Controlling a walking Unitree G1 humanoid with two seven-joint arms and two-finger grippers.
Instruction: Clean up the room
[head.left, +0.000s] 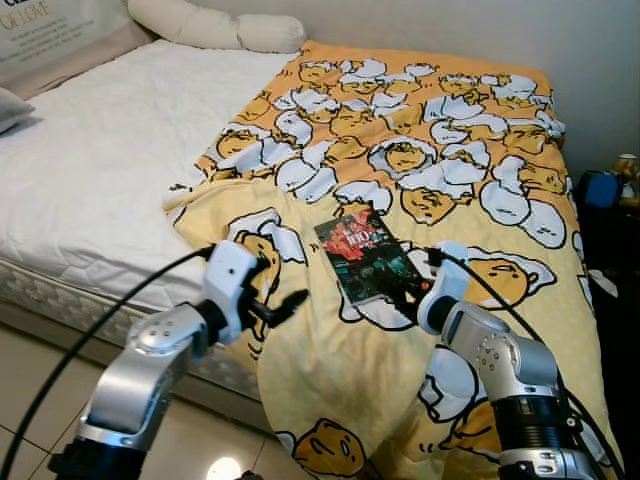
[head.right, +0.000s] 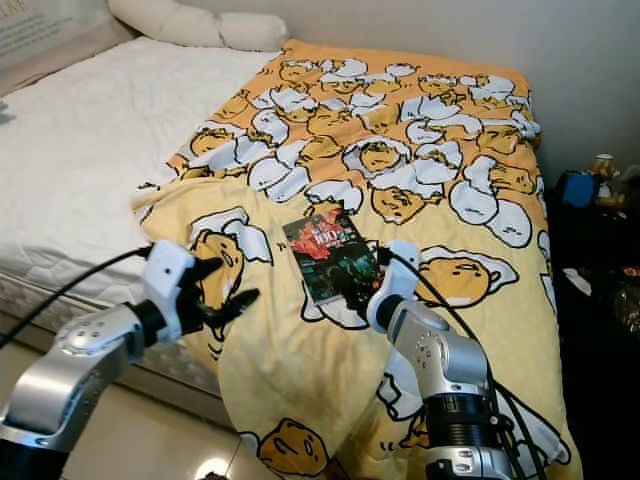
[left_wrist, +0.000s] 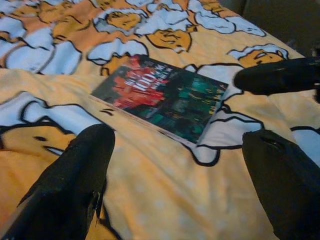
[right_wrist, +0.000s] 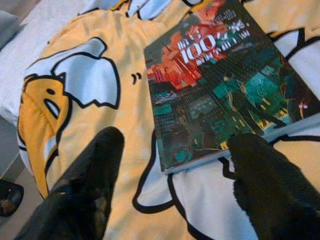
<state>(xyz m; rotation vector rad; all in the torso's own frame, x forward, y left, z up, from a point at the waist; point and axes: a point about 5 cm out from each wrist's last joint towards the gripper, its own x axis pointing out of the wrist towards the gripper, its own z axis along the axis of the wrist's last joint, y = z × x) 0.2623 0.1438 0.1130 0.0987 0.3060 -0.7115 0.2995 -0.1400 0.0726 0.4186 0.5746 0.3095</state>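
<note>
Bedroom scene, and the bed (head.left: 90, 170) takes up nearly everything: a white quilted mattress on the robot's left side, with a long cream bolster pillow (head.left: 215, 25) up by the wall. Spread across the right half is a yellow blanket (head.left: 430, 130) printed with cartoon egg characters, its near edge hanging off the bed toward the tiled floor (head.left: 30, 380). Off to the right, a dark stand (head.left: 605, 240) sits beside the bed with a blue object (head.left: 600, 187) on it.

Now the arms. Both silver arms are up in front of the blanket. The left gripper (head.left: 278, 292) hovers over the blanket's near edge, to the left of the book, fingers spread wide with nothing between them. The right gripper (head.right: 364, 281) hovers over the book's near right corner, fingers wide apart, not touching the book.

And the book (head.left: 365, 254) itself: a paperback with a red and green cover, lying flat on the blanket, between the two grippers.
</note>
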